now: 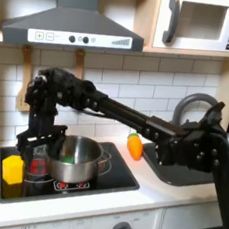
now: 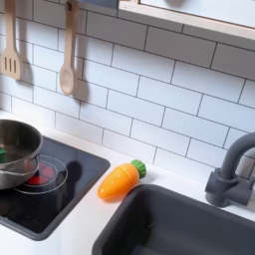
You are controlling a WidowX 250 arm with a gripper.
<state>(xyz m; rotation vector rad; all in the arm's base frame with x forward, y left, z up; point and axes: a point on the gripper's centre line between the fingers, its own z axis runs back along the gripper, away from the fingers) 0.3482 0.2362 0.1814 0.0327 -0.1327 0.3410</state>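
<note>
Black pincer [image 1: 41, 144]. Silver pot [image 1: 76, 159], green inside. Yellow block [image 1: 14, 168]. Orange carrot [image 2: 119, 180], green top. Black stove [image 2: 78, 182], red ring. White tiles [image 2: 149, 90], white surface [image 2: 85, 237]. Grey tap [image 2: 231, 174]. Wooden spoon [image 2: 67, 60].

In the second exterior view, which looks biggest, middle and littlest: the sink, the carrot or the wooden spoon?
1. sink, biggest, though closest to the camera.
2. wooden spoon and carrot look about alike; the spoon hangs farther back, so unsure.
</note>
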